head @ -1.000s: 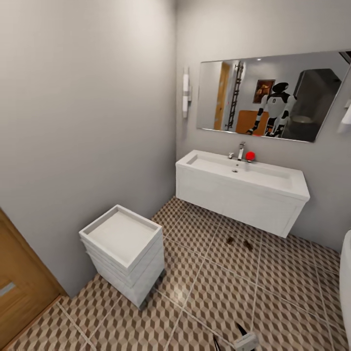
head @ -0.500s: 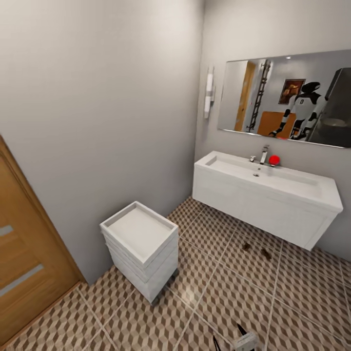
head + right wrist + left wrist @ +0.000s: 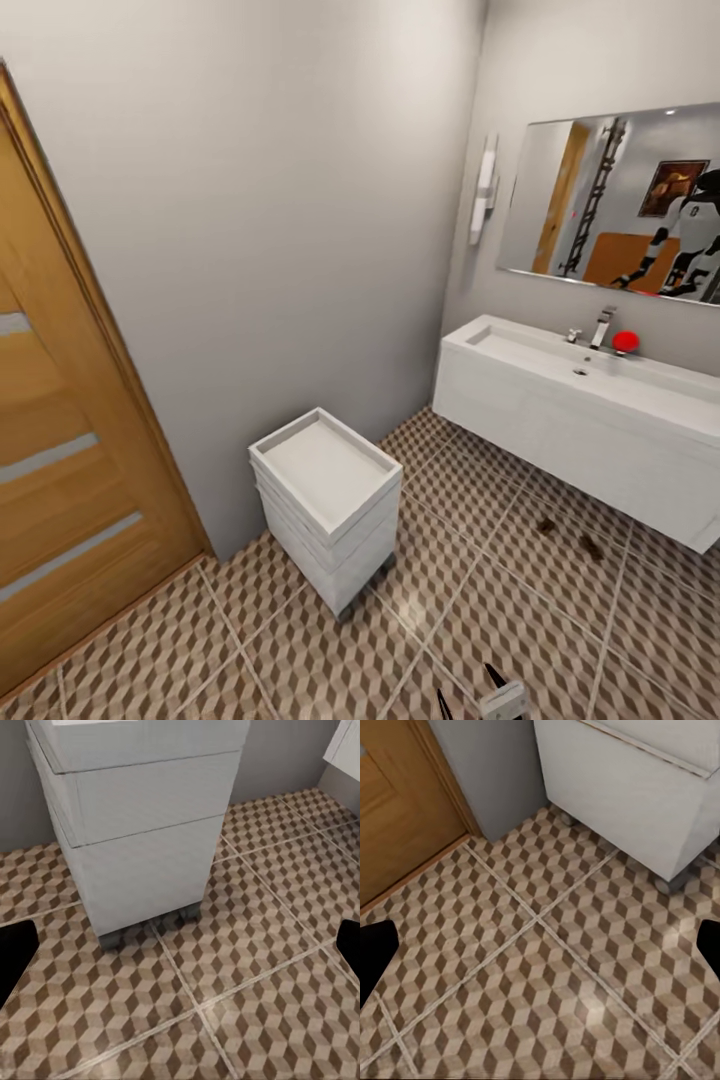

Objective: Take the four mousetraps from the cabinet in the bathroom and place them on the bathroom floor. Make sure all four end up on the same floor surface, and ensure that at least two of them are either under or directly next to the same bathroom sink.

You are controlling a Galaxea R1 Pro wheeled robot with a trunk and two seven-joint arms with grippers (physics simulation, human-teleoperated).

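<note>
Two mousetraps (image 3: 568, 536) lie on the bathroom floor (image 3: 470, 620) under the sink (image 3: 560, 365), far right. Both your hands, left hand (image 3: 540, 945) and right hand (image 3: 180, 945), hang released over bare tiles near the white drawer unit (image 3: 325, 500)

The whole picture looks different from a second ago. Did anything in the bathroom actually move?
Only the camera moved: the view swung toward the left, so the wooden door now shows far more and the sink and mirror slid to the right. The white drawer unit and two small brown objects on the bathroom floor below the sink kept their places. Nothing was grasped or released.
</note>
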